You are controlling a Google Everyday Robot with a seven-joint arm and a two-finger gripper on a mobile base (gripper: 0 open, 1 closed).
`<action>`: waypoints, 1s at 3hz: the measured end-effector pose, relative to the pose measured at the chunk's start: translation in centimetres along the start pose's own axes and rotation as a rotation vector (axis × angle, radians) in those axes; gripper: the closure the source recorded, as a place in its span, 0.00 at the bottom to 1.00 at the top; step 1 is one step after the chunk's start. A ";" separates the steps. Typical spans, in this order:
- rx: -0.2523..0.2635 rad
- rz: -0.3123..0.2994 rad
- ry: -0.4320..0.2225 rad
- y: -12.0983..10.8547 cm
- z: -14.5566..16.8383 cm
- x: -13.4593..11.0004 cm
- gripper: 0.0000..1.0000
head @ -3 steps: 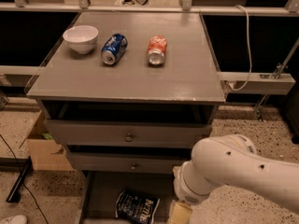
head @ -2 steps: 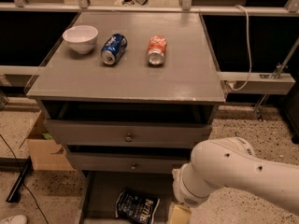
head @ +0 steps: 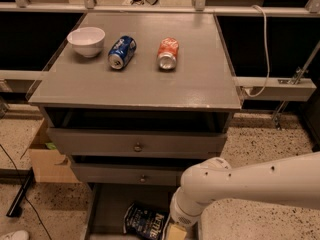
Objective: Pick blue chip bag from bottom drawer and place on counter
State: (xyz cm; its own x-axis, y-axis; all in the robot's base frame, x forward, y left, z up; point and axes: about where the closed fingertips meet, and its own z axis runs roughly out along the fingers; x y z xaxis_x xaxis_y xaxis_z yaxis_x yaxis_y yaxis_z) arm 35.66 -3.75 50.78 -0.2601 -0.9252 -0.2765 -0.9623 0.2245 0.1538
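Gripper (head: 176, 232) is seen just beside the blue chip bag (head: 145, 221) in the bottom drawer (head: 107, 209), reach step probably, grip can't be told, grab needed next.

A grey cabinet's tabletop (head: 150, 86) carries a white bowl (head: 86, 40) at the back left. Just right of it a blue soda can (head: 122, 52) lies on its side, and an orange soda can (head: 168, 53) lies a little apart from that. Below, two drawers with round knobs, the upper (head: 100, 143) and the middle (head: 110, 174), stand slightly open. The bottom drawer (head: 106, 209) is pulled out, with a blue chip bag (head: 145, 220) lying in it. A white arm (head: 250, 184) reaches in from the right, and its gripper (head: 176, 231) sits low at the frame's bottom edge, just right of the bag. A cardboard box (head: 47, 159) stands on the speckled floor left of the cabinet.
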 end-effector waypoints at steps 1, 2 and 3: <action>-0.005 0.001 0.001 0.1 0.2 0.0 0.00; -0.005 0.018 0.001 -0.2 2.0 0.5 0.00; 0.037 0.061 0.017 -4.5 6.9 2.6 0.00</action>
State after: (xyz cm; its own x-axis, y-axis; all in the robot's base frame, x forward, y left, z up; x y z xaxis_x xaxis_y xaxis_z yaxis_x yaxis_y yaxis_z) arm 38.73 -5.08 42.87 -0.3169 -0.9146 -0.2511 -0.9472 0.2913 0.1343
